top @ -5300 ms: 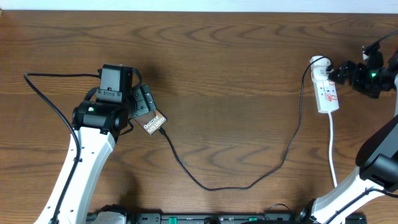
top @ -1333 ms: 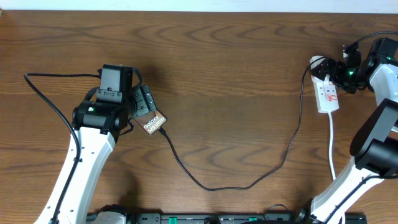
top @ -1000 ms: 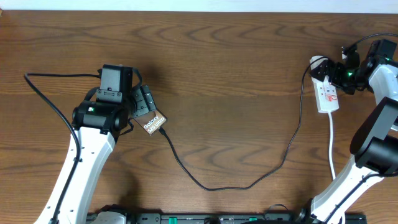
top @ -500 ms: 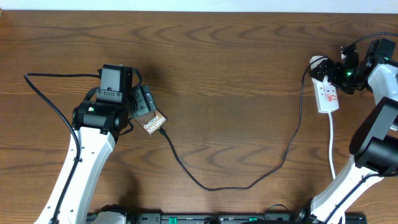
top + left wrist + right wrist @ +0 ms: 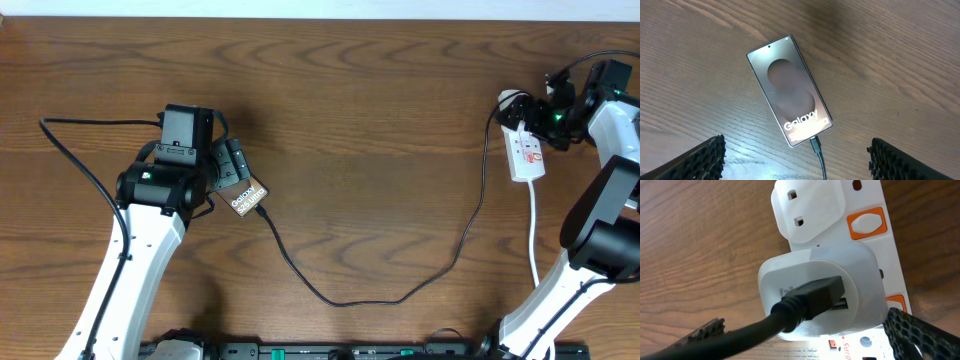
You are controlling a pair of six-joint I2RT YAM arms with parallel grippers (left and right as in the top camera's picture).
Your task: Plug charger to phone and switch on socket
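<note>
The phone [image 5: 790,90] lies flat on the wood, its "Galaxy" lettering facing up. The charger's slim black connector [image 5: 815,144] sits in the phone's bottom edge. My left gripper [image 5: 796,152] hangs open above the phone, one finger [image 5: 695,162] on each side, touching nothing. From the phone [image 5: 250,195] the charger cable [image 5: 350,300] loops across the table to the socket [image 5: 527,150]. My right gripper [image 5: 547,113] is open at the socket's far end. Its fingers [image 5: 912,330] straddle the white adapter [image 5: 840,275], where the black cable plug [image 5: 810,300] enters. An orange switch [image 5: 867,224] shows on the socket [image 5: 890,260].
A white cord [image 5: 535,245] runs from the socket toward the table's near edge. A thin black arm cable [image 5: 70,165] loops left of my left arm. An empty white outlet [image 5: 807,207] sits on the strip beyond the adapter.
My right gripper has come in from the right to the socket's far end and moved down. The left arm, phone and cable have not moved.
</note>
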